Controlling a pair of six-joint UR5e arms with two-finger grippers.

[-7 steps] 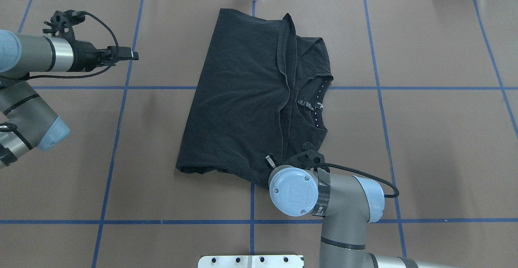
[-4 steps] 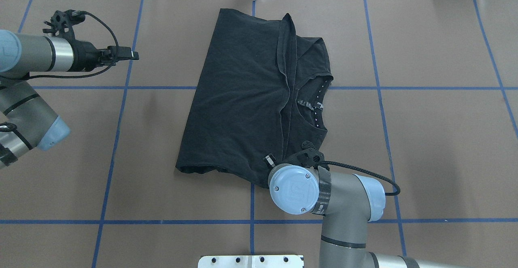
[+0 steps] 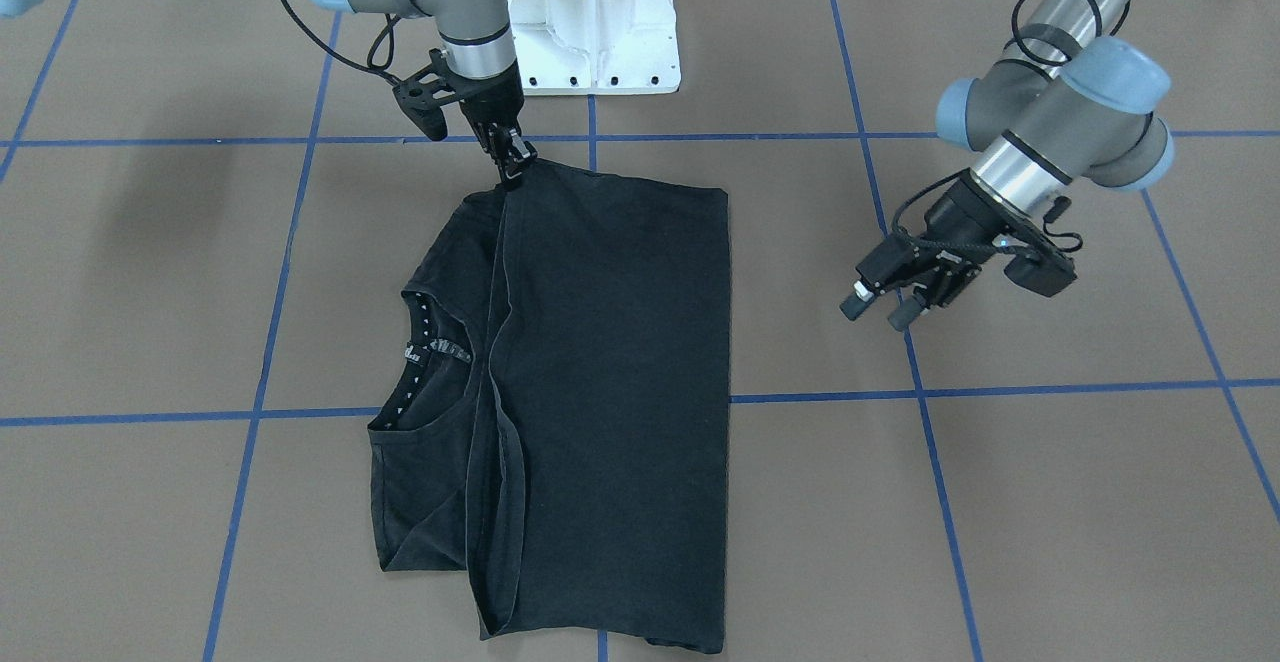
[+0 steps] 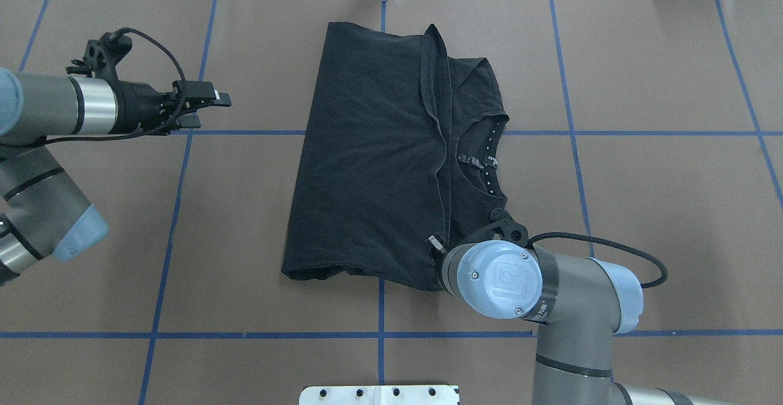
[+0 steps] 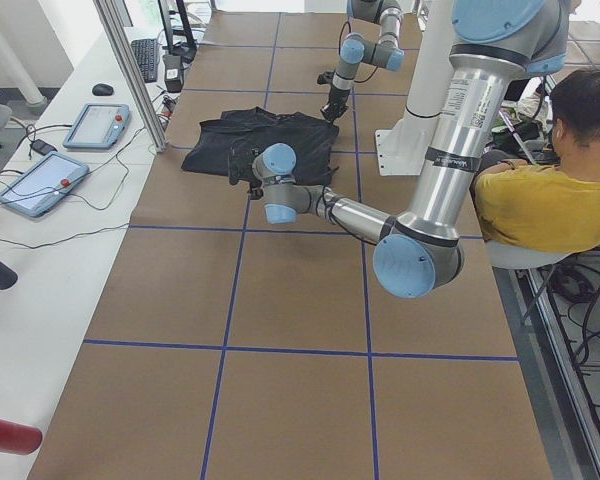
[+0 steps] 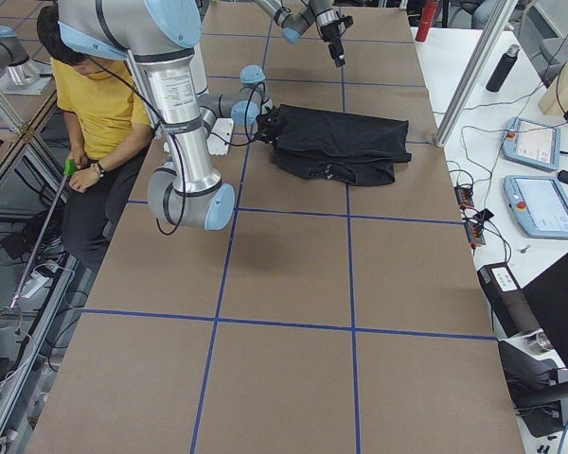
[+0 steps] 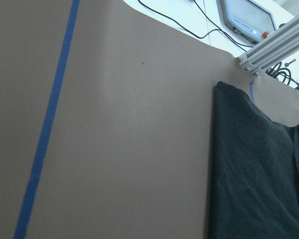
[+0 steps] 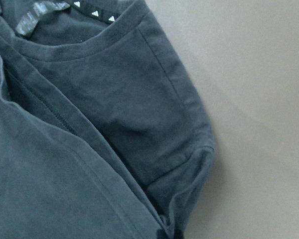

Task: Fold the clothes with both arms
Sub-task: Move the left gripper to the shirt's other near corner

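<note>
- Our right pincer (image 3: 514,170) is pressed together on the T-shirt (image 3: 620,372). It pinches the corner nearest the robot, where the edge of the folded-over panel ends.
- At that corner we see the cloth drawn to a small point between the fingertips.
- The right arm (image 3: 470,17) comes down onto that same corner from above, its wrist close to upright.
- The T-shirt lies flat on the brown worktop (image 3: 1050,502), folded lengthwise with plain black cloth facing up.
- One broad panel covers most of it. The collar (image 3: 425,347), with its label, and one sleeve stick out beside the panel on the T-shirt's right side.
- Our left pincer (image 3: 875,310) is spread and holds nothing. It sits off the T-shirt's opposite long edge, well apart from the cloth.
- The left arm (image 3: 1050,122) reaches in from farther out on that side.
- Blue tape lines (image 3: 1000,387) run under and away from the T-shirt.
- The white pedestal (image 3: 592,22) stands just beyond the pinched corner.
</note>
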